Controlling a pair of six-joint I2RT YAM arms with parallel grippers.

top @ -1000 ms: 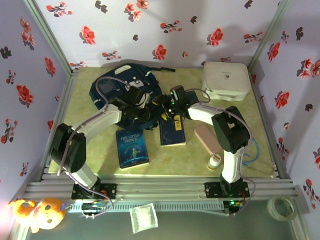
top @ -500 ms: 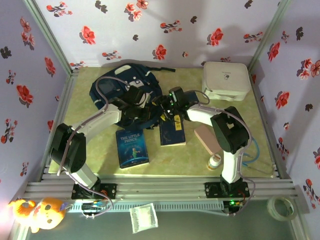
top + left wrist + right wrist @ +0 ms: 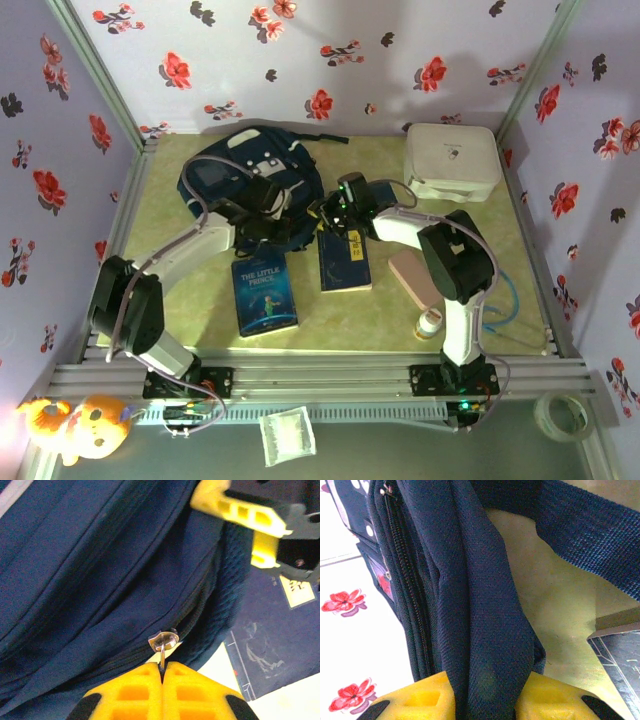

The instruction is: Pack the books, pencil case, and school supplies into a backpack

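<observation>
Backpack (image 3: 232,172) lies flat at the far left of the table (image 3: 190,300), with its near right edge turned toward both arms. The left gripper (image 3: 285,222) is at that edge; in the left wrist view its 2 yellow fingers (image 3: 132,692) are pressed together on the metal zip pull (image 3: 164,641), which hangs from a slider on a dark zip. The right gripper (image 3: 326,212) is just to the right of it, and its fingers also show at the top right of the left wrist view. In the right wrist view the right gripper (image 3: 487,692) is clamped on a thick fold of the backpack's mesh fabric, with a zip (image 3: 405,585) running up the left and a strap (image 3: 590,535) crossing the bare table at the upper right. 2 books lie flat, nearer than the backpack: the Little Prince (image 3: 265,295) on the left and a labelled book (image 3: 345,262) beside it, its far end under the right gripper. The pencil case (image 3: 415,278) lies right of that book, partly hidden by the right arm, with a bottle (image 3: 430,322) just in front of it. A box (image 3: 452,160) sits at the far right corner.
</observation>
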